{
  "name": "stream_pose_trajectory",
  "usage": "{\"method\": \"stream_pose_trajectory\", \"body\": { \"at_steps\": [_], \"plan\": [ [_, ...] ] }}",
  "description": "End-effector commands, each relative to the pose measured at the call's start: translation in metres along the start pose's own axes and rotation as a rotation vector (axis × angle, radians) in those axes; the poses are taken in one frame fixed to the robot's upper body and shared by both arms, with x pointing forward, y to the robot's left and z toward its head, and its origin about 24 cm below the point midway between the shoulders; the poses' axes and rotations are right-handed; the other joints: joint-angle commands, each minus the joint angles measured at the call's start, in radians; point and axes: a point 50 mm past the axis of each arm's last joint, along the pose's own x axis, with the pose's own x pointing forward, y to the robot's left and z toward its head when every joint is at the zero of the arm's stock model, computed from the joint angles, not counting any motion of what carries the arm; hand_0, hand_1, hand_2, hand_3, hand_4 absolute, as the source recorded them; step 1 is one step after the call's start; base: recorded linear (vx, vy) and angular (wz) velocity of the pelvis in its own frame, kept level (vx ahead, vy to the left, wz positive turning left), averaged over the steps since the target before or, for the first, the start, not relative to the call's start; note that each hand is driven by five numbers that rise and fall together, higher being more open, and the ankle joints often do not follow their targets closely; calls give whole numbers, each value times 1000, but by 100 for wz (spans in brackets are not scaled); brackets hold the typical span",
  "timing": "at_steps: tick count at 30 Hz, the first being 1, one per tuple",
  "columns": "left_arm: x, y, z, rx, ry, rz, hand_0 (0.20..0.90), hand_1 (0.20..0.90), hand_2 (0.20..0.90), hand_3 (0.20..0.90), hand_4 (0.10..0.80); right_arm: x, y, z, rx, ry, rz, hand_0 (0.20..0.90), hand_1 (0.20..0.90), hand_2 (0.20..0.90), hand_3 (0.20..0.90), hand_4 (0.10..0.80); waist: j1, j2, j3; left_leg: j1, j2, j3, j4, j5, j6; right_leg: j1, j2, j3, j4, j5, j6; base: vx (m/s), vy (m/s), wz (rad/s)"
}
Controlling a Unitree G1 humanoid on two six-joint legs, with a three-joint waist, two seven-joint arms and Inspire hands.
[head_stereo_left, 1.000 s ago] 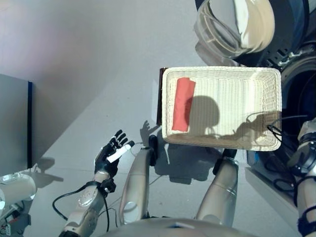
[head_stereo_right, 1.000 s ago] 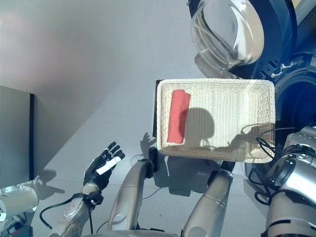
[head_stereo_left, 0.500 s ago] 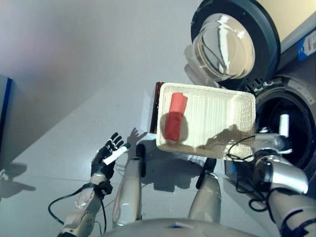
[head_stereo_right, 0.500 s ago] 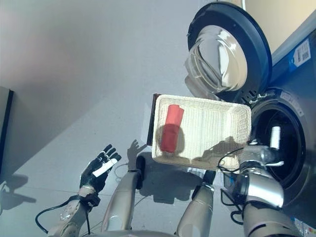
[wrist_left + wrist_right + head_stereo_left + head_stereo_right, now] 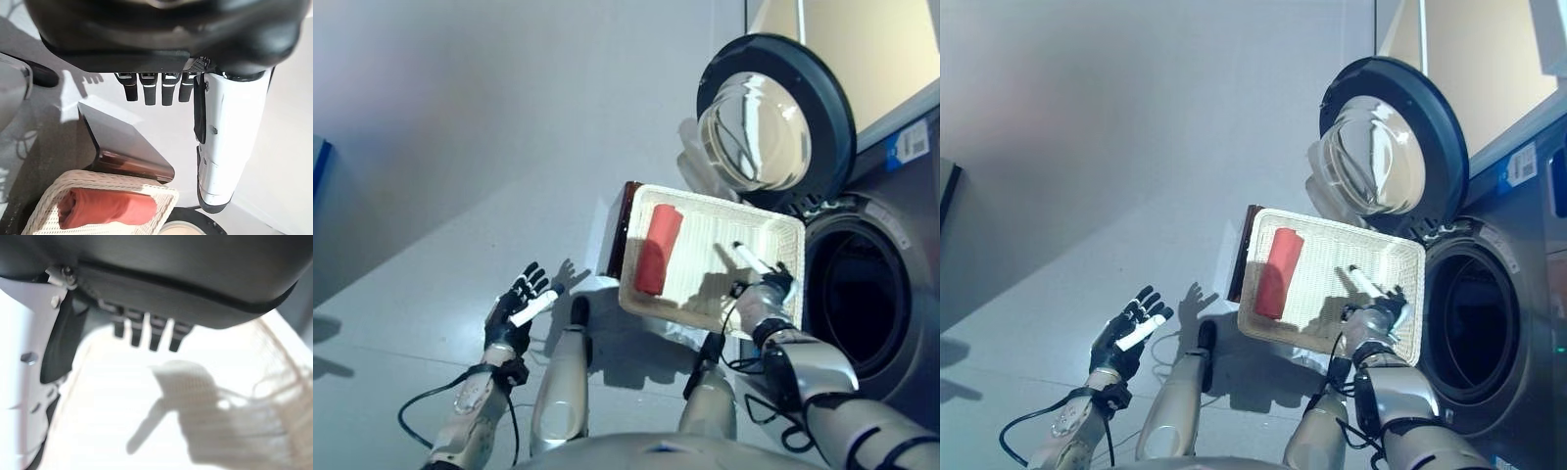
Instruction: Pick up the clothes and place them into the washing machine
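A rolled red cloth lies at the left end of the shallow wicker basket, which rests on a low dark brown box beside the washing machine. The machine's round door stands open and the drum opening is dark. My right hand is open, fingers straight, over the basket's near right part, well right of the cloth. My left hand is open and empty, raised over the floor left of the box. The cloth also shows in the left wrist view.
Grey floor spreads to the left and behind. The open door hangs just behind the basket's far edge. The box's brown corner shows in the left wrist view.
The camera has tilted up, showing more of the machine. My right hand has moved from the drum opening back over the basket's right part. My left hand has kept its pose.
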Motion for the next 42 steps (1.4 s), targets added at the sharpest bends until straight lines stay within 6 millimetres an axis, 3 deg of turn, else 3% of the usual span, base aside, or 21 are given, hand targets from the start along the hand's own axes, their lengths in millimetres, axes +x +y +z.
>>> {"method": "stream_pose_trajectory", "body": {
  "at_steps": [1,5,9,16,28,30,31,42],
  "plan": [
    [-3,5,27,47,-157,-7,900,900,900,900,800,-5,12,6,-119,-80,37,900,900,900,900,800,51,-18,-5,17,7,-12,-163,100,-24,47,-44,-14,-9,54,20,32,-10,4],
    [-1,5,31,55,-175,1,900,900,900,900,800,-16,26,-9,-176,-73,91,900,900,900,900,800,57,-20,-3,5,7,-20,-139,91,-24,49,-50,-20,10,49,20,27,-26,7],
    [0,6,35,66,-189,8,900,900,900,900,800,-20,33,-10,-177,-77,116,900,900,900,900,800,63,-11,13,-26,2,-29,-75,68,-19,27,-58,-10,78,20,15,-12,-8,7],
    [-3,3,38,63,-202,13,900,900,900,900,800,-34,60,3,-211,-176,211,900,900,900,900,800,64,24,70,-124,15,-51,188,-40,4,-101,-50,52,360,-131,-18,-47,39,3],
    [-8,8,43,81,-212,29,900,900,900,900,800,-46,86,27,-282,-267,266,900,900,900,900,800,93,26,97,-234,9,-58,357,-108,23,-209,-52,81,505,-198,-36,-16,11,-3],
    [-7,9,46,93,-218,23,900,900,900,900,800,-44,84,30,-322,-265,246,900,900,900,900,800,104,27,99,-252,-4,-62,351,-103,26,-210,-57,73,494,-191,-32,25,-57,12],
    [-8,9,47,99,-220,21,900,900,900,900,800,-41,81,30,-347,-256,232,900,900,900,900,800,111,29,98,-249,-4,-69,366,-142,20,-202,-59,73,509,-223,-21,78,-67,23],
    [-4,10,66,160,-271,-17,900,900,900,900,800,-14,39,25,-504,-154,51,900,900,900,900,800,169,49,110,-322,-50,-95,340,-113,26,-221,-78,35,500,-208,-16,-7,-36,21]
  ]
}}
